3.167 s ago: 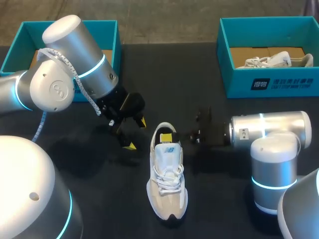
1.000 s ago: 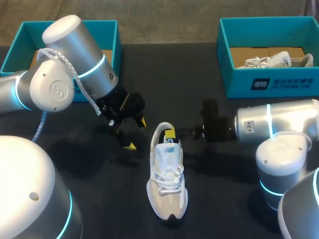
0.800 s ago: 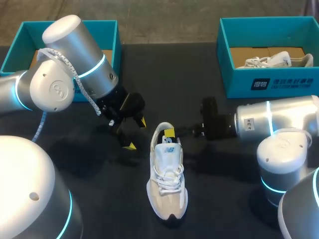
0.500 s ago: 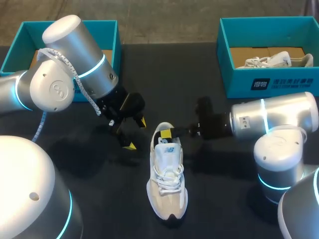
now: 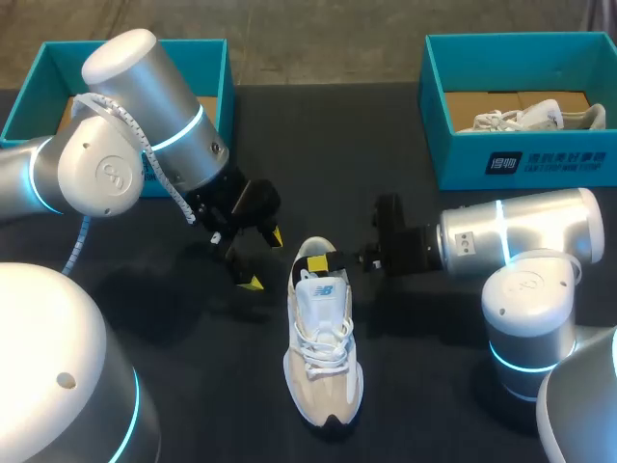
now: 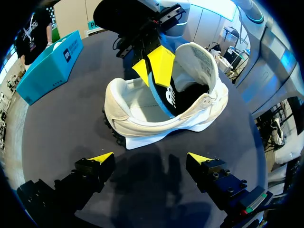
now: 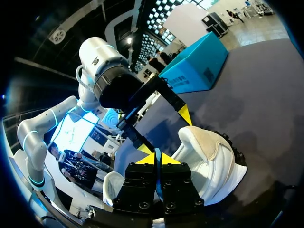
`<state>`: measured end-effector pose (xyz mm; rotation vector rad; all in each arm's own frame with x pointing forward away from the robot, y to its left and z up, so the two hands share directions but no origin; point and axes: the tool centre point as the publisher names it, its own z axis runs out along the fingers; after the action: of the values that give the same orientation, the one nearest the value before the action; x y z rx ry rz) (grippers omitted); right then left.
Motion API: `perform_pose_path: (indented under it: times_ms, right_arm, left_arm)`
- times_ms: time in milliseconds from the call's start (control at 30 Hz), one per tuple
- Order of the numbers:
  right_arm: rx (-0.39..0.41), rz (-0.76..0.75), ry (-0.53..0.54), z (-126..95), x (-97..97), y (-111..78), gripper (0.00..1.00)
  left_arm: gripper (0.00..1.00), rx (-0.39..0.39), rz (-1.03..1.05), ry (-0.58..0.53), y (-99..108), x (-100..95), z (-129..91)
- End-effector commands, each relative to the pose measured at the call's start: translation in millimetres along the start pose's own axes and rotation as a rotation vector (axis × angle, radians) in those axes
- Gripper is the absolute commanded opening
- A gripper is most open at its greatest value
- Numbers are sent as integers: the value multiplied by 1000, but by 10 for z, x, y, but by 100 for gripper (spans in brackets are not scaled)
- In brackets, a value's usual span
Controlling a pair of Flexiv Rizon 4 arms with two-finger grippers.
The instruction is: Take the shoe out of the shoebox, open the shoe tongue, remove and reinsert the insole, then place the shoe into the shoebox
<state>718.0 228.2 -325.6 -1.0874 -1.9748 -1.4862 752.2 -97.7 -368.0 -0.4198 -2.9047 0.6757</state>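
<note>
We are losing most of left shoebox [image 5: 35,82] behind our left arm [image 5: 145,125]. Right shoebox [image 5: 521,159] is running past head view's edge. Tongue [image 6: 172,99] and shadow are hiding insole inside shoe [image 5: 323,357].

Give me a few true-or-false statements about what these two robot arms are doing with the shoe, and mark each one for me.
1. The shoe stands on the table, outside both boxes. True.
2. The left jaws are holding the shoe. False: they are open beside it and hold nothing.
3. The right jaws pinch the insole at the shoe's opening. True.
4. The shoebox on the right is empty. False: a second shoe lies in it.
</note>
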Motion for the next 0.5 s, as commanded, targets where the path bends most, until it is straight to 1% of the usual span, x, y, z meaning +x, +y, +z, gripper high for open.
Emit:
perform_pose_path:
  times_ms: [33, 167, 267, 300, 333, 367, 400, 433, 500]
  right_arm:
    - [32, 19, -9, 45, -22, 3, 0]
    - [48, 38, -8, 67, -48, -44, 0]
    - [43, 33, -14, 40, -44, -14, 0]
    - [36, 21, -20, 23, -29, 10, 4]
    - [32, 13, -22, 5, -15, 32, 27]
    - [27, 6, -26, -8, -4, 52, 37]
    - [23, -3, -29, -20, 7, 70, 45]
    - [22, -7, -31, -27, 18, 85, 47]
    - [20, -15, -34, -33, 27, 104, 46]
  left_arm:
    - [100, -3, 0, 0, -1, 3, 2]
    - [100, -3, 0, 0, -1, 3, 2]
    - [100, -3, 0, 0, -1, 3, 2]
    - [100, -3, 0, 0, -1, 3, 2]
    - [100, -3, 0, 0, -1, 3, 2]
    - [100, -3, 0, 0, -1, 3, 2]
    - [100, -3, 0, 0, -1, 3, 2]
    - [100, -3, 0, 0, -1, 3, 2]
    - [100, -3, 0, 0, -1, 3, 2]
